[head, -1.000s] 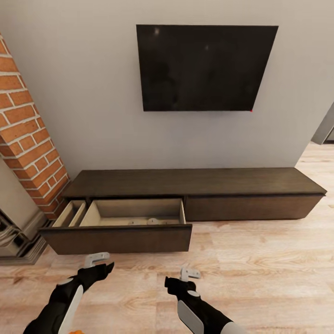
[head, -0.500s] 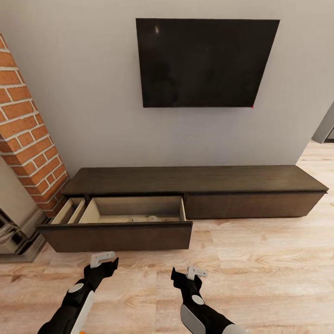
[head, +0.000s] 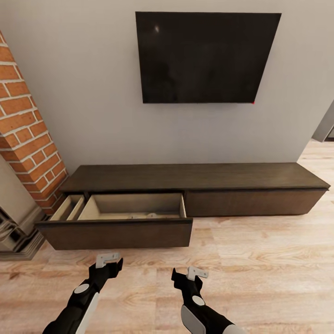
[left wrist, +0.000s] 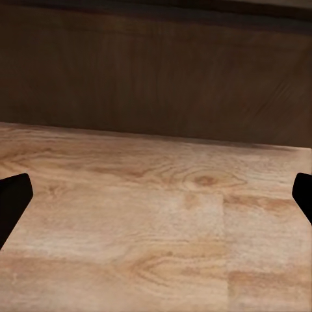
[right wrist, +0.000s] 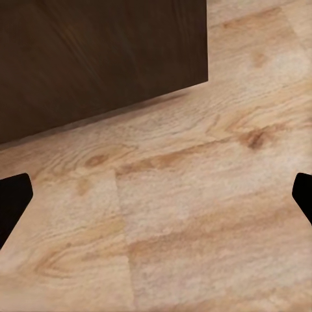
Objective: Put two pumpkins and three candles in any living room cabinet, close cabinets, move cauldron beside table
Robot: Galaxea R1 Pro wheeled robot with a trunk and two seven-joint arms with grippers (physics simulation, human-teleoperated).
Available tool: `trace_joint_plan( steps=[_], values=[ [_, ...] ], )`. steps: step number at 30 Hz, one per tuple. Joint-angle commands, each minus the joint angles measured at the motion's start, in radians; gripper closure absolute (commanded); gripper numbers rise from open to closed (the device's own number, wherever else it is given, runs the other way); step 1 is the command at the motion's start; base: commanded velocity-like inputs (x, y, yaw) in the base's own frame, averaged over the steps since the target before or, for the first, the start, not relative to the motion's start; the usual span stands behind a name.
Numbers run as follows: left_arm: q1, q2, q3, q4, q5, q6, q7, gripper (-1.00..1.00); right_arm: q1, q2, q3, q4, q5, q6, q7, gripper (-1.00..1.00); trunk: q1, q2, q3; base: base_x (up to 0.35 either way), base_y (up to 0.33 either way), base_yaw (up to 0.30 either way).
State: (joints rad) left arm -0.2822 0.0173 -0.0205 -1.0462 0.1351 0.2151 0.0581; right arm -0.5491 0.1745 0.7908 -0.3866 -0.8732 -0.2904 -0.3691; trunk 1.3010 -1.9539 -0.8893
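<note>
- At twelve o'clock from my base, the cabinet (head: 195,178) sits against the wall, its left drawer (head: 116,232) pulled out, pale candle tops (head: 150,215) just peeking above the front.
- Over the last second the view has crept lower and closer; less of the drawer's inside shows.
- Left gripper (head: 109,262) and right gripper (head: 192,277) hover over the floor (head: 260,260), jaws spread wide, carrying nothing.
- I judge this drawer next needs closing.
</note>
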Motion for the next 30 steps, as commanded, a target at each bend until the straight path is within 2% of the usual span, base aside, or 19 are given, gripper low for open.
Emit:
trace_joint_plan(
  steps=[1,30],
  values=[
    [0.0,-0.001,-0.001,0.0,0.001,0.0,0.0,-1.0,0.0,0.0,0.0,0.0,0.0,0.0,0.001,-1.0,0.004,-0.007,-0.003,0.0,0.0,0.0],
    [0.0,-0.003,-0.004,-0.004,0.002,0.0,-0.001,-1.0,0.0,0.0,0.001,-0.001,0.003,0.002,0.002,-1.0,0.115,-0.21,-0.094,0.0,0.0,0.0]
  ],
)
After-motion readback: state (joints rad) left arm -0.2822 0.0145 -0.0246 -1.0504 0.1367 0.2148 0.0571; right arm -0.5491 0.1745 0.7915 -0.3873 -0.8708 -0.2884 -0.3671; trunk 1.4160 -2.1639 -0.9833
